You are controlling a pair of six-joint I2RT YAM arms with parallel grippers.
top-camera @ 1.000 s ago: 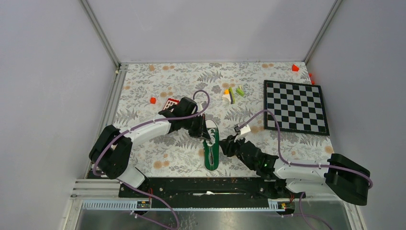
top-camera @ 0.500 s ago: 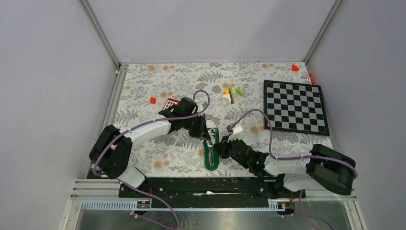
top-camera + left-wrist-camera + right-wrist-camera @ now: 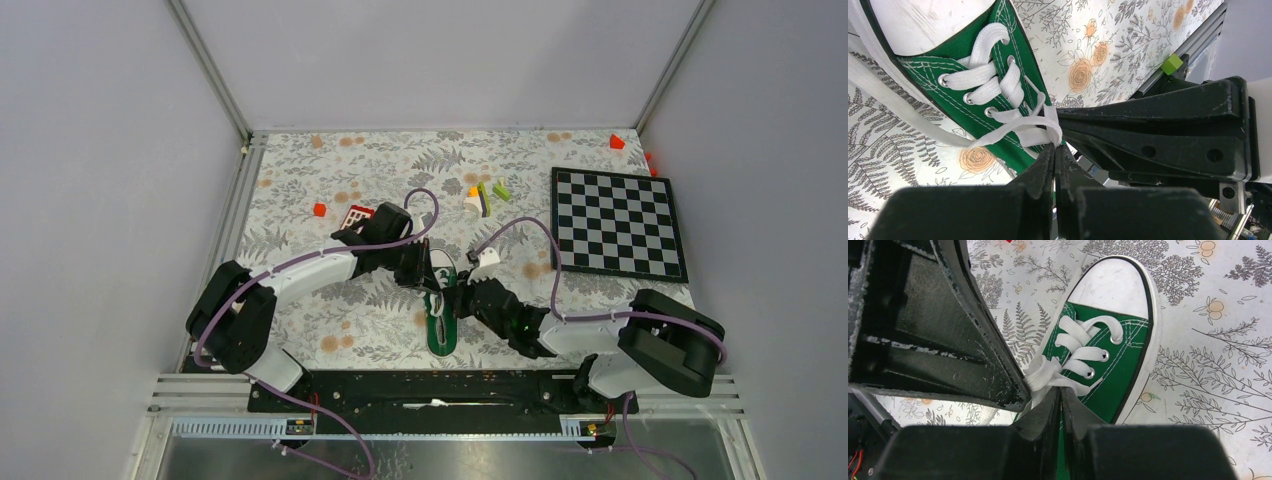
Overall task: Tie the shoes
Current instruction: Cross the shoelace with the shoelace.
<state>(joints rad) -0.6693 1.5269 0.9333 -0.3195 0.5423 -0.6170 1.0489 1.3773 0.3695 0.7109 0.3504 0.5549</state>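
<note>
A small green sneaker [image 3: 441, 312] lies mid-surface [image 3: 300, 180], its white toe pointing away from the arm bases. Your left gripper [image 3: 1054, 147] is pinched together on the white laces [image 3: 998, 82] just below the lowest eyelets. Your right gripper [image 3: 1060, 390] meets it from the other side, fingers nearly together and seemingly clamped on a strand of the same bunch. The two grippers almost touch.

Pulling unevenly could drag or tip the light, unanchored sneaker. The fingertip pinch is shallow, so a lace may slip free. The crowded fingers could collide or snag each other's strand.
</note>
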